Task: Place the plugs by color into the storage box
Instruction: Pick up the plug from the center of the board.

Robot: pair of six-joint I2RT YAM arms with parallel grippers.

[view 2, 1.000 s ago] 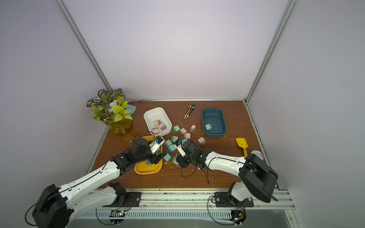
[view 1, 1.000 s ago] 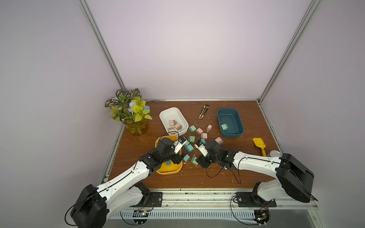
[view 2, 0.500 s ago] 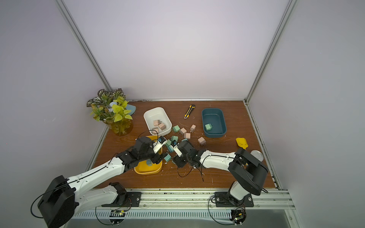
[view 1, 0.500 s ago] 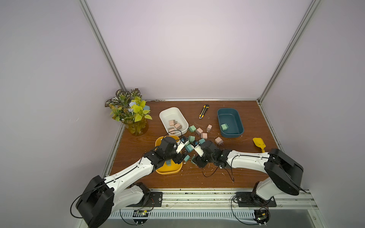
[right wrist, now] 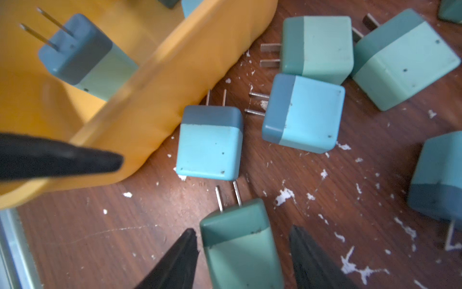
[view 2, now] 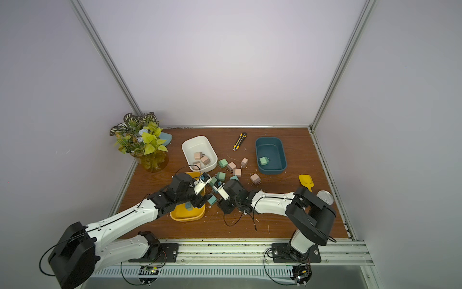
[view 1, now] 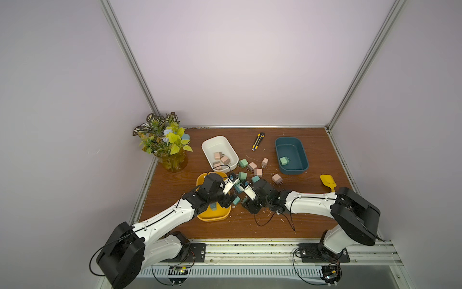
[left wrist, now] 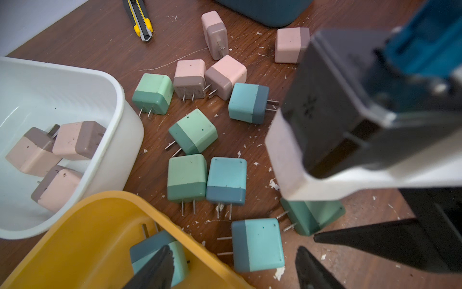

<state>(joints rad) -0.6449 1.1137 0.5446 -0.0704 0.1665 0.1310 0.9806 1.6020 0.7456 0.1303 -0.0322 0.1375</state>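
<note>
Loose pink, mint green and teal-blue plugs point(view 1: 250, 172) lie between three storage boxes: white point(view 1: 207, 145) with pink plugs, dark teal point(view 1: 287, 142) with one green plug point(view 1: 283, 161), and yellow point(view 1: 212, 217) with a blue plug point(right wrist: 82, 57). My left gripper point(left wrist: 234, 247) is open. One finger hangs over the yellow box's rim point(left wrist: 175, 220), the other over the table, and a blue plug point(left wrist: 260, 244) lies between them. My right gripper point(right wrist: 242, 229) is open astride a mint green plug point(right wrist: 240, 250), with a slim gap on each side. Both grippers nearly meet beside the yellow box.
A yellow-black utility knife point(view 1: 258, 141) lies at the back between the white and teal boxes. A potted plant point(view 1: 167, 145) fills the back left corner. A yellow scoop point(view 1: 328, 182) and a metal can point(view 2: 325, 197) sit at the right edge. White crumbs litter the wood.
My right arm has swung in to the left, bringing its gripper closer to the yellow box and over the green plug. The left gripper has edged slightly toward the loose plugs.
</note>
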